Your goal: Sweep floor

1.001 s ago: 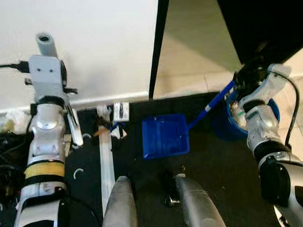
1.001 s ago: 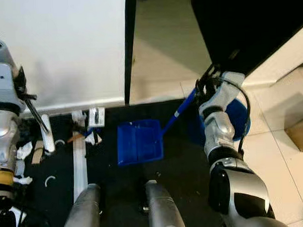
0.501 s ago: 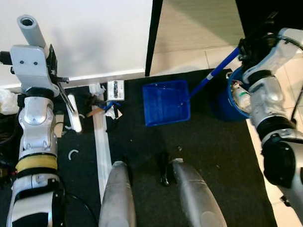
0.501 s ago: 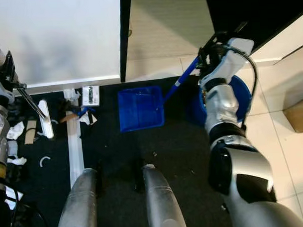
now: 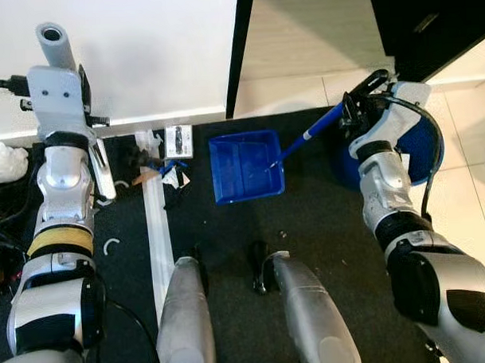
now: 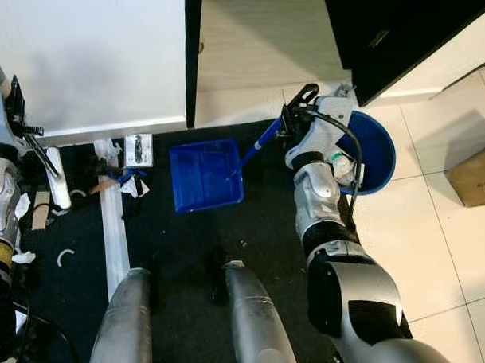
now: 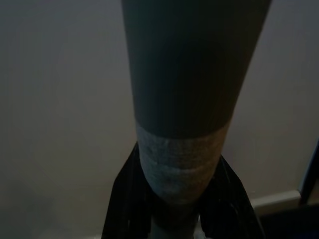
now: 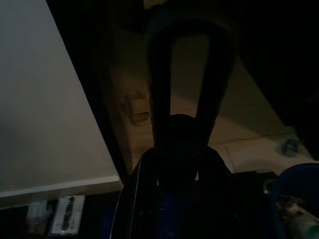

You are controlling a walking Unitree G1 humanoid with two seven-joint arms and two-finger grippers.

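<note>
Blue dustpan (image 5: 245, 166) lies mid-frame, its handle slanting up-right into the right gripper (image 5: 353, 114), fingers clamped on it; left gripper (image 5: 96, 159) grips the broom (image 5: 53, 46) beside litter (image 5: 164, 172) lying left of the pan.

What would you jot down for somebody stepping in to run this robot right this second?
Left gripper: shut on the grey broom handle, held upright by the white wall.
Right gripper: shut on the blue dustpan's long handle; the blue plastic dustpan sits on the black mat.
Scraps of litter lie beside the pan, not in it. The round blue bin stands at the right.
Left: sweep the litter in, then tip into the bin.
</note>
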